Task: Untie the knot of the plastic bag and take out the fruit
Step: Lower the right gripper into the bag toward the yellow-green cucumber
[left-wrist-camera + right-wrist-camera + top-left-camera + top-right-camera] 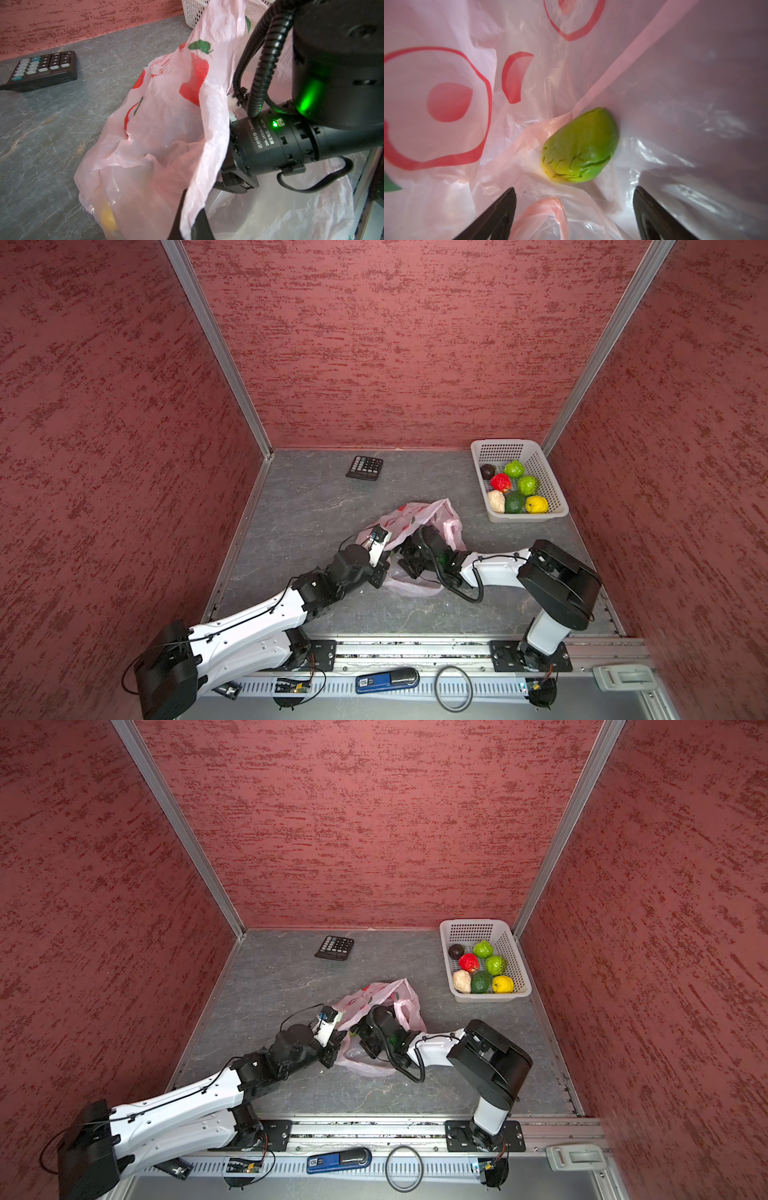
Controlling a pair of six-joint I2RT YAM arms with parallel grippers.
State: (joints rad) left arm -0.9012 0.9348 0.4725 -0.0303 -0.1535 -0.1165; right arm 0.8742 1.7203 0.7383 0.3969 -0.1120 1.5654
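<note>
The bag (415, 518) lies crumpled mid-worktop (307, 510), its mouth open toward the arms. The left claw (190, 220) is closed and seems to pinch the bag's rim, holding the film up; its tips are half hidden under the plastic. The right claw (574, 188) reaches inside the bag, jaws wide apart and gripping nothing. A green fruit (581, 145) lies on the bag's bottom just ahead of that claw's fingers (500, 214), not touching them. Seven more fruit (500, 482) sit in the white basket (505, 442) at the far right corner, well apart from the bag. A calculator (365, 467) lies near the back wall.
</note>
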